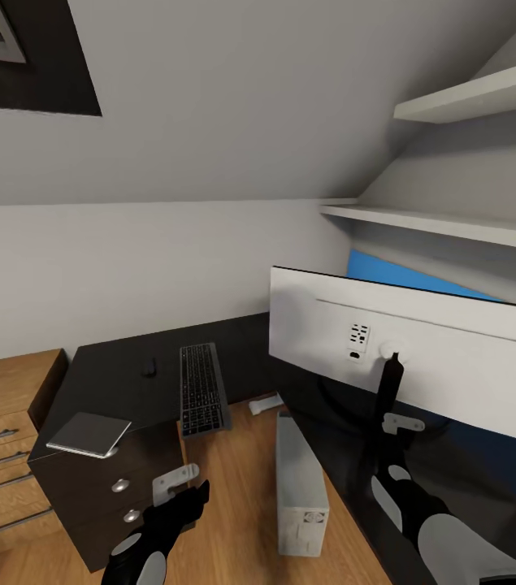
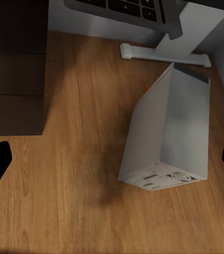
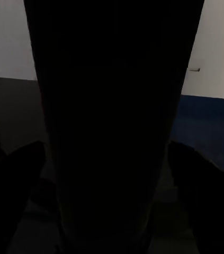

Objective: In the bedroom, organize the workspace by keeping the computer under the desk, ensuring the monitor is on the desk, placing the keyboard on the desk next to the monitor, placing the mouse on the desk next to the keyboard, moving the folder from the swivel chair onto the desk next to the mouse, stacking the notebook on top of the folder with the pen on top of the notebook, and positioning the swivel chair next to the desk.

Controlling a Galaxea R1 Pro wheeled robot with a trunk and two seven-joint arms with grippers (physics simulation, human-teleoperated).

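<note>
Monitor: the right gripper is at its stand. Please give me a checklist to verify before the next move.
1. Right gripper closed on monitor stand: cannot tell; the right wrist view is dark.
2. Monitor upright: ok.
3. Keyboard fully on desk: not ok; its near end overhangs the edge.
4. Mouse on desk beside keyboard: ok.
5. Computer on floor, apart from left gripper: ok.
6. Left gripper empty: ok.
</note>
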